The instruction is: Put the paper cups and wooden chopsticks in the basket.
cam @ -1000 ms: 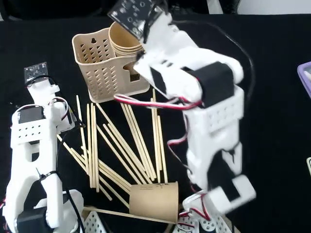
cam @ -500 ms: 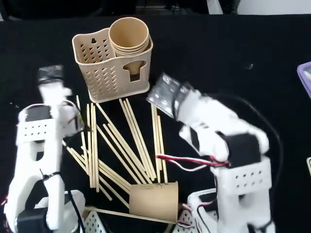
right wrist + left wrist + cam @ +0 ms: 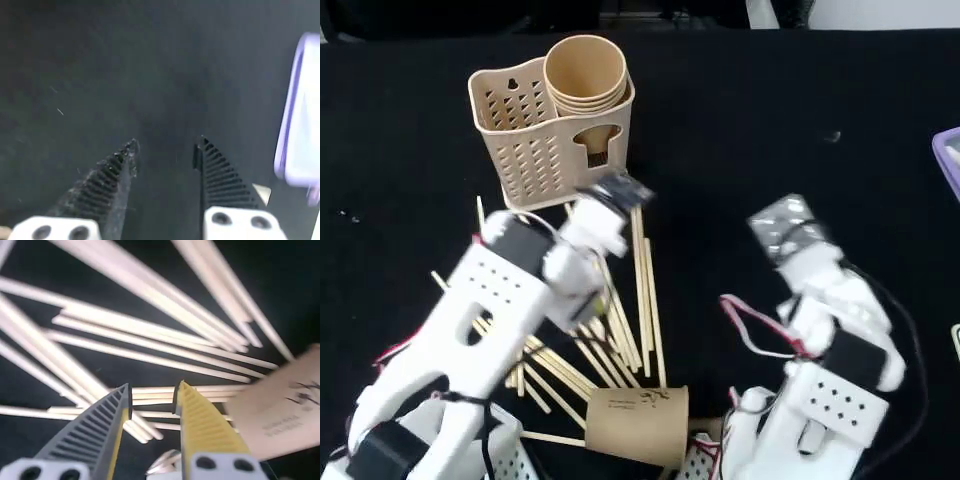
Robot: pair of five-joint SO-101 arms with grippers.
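Lying on its side at the lower centre of the high view, a brown paper cup [image 3: 640,425] rests on the black tabletop [image 3: 770,100], not yet in the basket. Just beyond it spreads a loose fan of pale wooden chopsticks [image 3: 645,290]; most have their long axes running from the lower frame up toward the basket, some overlapping.

The left arm reaches in from the lower left across this fan. Its wrist view puts the left tool [image 3: 152,387] just above the sticks, its grey-and-yellow fingers parted by a narrow gap and holding nothing. The sticks nearest its tips appear to run from one finger toward the other rather than through the gap, so a wrist turn looks needed before closing. The lying cup is just off to one side of this tool.

The right tool [image 3: 167,142] hangs over bare tabletop at the lower right of the high view, moderately open and empty, well apart from the sticks and near a lilac plastic container [image 3: 300,115]. The left arm is clearly the nearer one.

Farthest off, at the upper left, stands the beige perforated plastic basket [image 3: 535,160], with a stack of paper cups [image 3: 585,70] already in it.
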